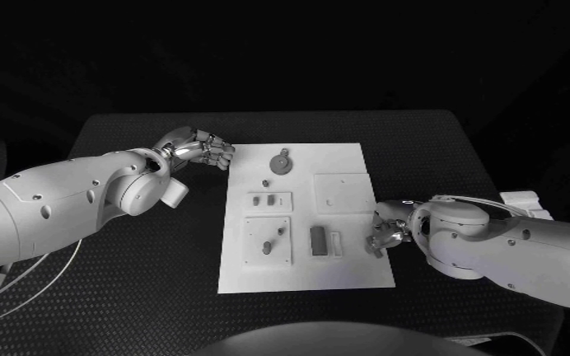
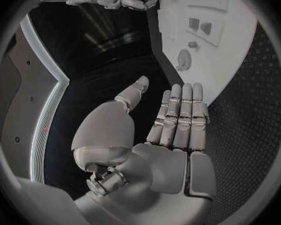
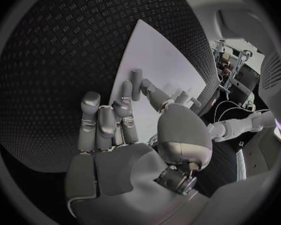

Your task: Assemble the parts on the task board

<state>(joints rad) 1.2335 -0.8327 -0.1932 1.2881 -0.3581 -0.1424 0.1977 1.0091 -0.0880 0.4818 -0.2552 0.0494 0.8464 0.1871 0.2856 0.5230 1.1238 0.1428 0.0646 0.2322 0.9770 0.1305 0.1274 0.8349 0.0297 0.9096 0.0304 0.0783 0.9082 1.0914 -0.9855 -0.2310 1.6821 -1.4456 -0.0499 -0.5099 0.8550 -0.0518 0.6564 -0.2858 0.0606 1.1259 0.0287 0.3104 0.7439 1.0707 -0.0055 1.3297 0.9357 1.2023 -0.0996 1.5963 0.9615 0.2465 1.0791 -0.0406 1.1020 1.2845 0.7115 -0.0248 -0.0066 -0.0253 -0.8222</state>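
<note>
The white task board (image 1: 344, 269) lies flat at the table's centre. On it are a round grey part with a tab (image 1: 282, 163) near the far edge, two small parts (image 1: 269, 200) in a plate, a short peg (image 1: 268, 246) and a dark block (image 1: 319, 240). My left hand (image 1: 202, 148) hovers beside the board's far left corner; the left wrist view shows this hand (image 2: 172, 135) with straight fingers and nothing in it, with the board (image 2: 240, 40) and round part (image 2: 184, 60) beyond. My right hand (image 1: 390, 228) sits at the board's right edge, its fingers (image 3: 106, 122) bent and holding a small part.
The black textured table (image 1: 131, 290) surrounds the board on all sides. A white cable (image 1: 35, 278) trails under my left arm. A pale object (image 1: 523, 202) lies at the right table edge behind my right arm.
</note>
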